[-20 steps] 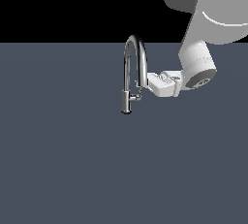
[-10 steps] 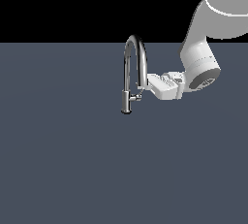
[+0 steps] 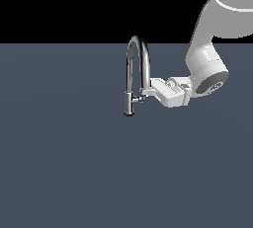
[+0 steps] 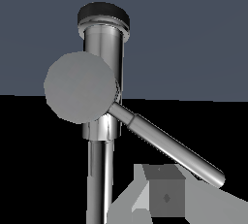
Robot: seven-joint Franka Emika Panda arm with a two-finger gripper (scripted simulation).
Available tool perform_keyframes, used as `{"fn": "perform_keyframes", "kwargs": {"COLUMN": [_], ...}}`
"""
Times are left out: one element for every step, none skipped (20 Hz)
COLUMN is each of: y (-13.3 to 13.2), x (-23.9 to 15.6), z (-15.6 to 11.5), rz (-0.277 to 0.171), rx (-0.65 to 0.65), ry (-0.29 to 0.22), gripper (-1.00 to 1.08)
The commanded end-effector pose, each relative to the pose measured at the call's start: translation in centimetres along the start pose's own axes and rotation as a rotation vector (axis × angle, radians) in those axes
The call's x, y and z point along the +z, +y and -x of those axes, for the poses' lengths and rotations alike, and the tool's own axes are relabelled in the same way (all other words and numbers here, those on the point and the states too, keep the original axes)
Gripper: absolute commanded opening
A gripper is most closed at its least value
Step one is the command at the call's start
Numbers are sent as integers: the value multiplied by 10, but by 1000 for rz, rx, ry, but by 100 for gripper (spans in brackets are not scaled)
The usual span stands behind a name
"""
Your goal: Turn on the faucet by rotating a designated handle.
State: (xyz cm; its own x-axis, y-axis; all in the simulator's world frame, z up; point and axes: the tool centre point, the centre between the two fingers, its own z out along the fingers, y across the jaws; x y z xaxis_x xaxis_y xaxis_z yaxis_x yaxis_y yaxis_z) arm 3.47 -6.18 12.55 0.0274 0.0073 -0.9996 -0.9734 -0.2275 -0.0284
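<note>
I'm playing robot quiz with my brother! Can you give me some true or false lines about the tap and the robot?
1. The faucet has a tall arched spout. True.
2. The end effector reaches it from the exterior view's left. False: from the right.
3. The handle is a thin chrome rod. True.
4. The arm is red. False: it is white.
5. Water is pouring out. False: none shows.
</note>
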Motion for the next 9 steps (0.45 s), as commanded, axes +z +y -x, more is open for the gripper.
{"fn": "perform_keyframes", "kwargs": {"y": [6, 9, 12, 15, 18, 21, 24, 27, 27], "x": [-1, -2, -3, -4, -5, -6, -7, -7, -7], "z": [-14, -21, -28, -35, -42, -49, -55, -61, -61], "rz": [-2, -3, -5, -6, -8, -9, -10, -12, -12], "rx": [8, 10, 12, 15, 17, 19, 21, 24, 24], "ry": [-1, -1, 0, 0, 0, 1, 1, 1, 1], "gripper": [-100, -100, -100, -100, -100, -100, -100, -100, -100]}}
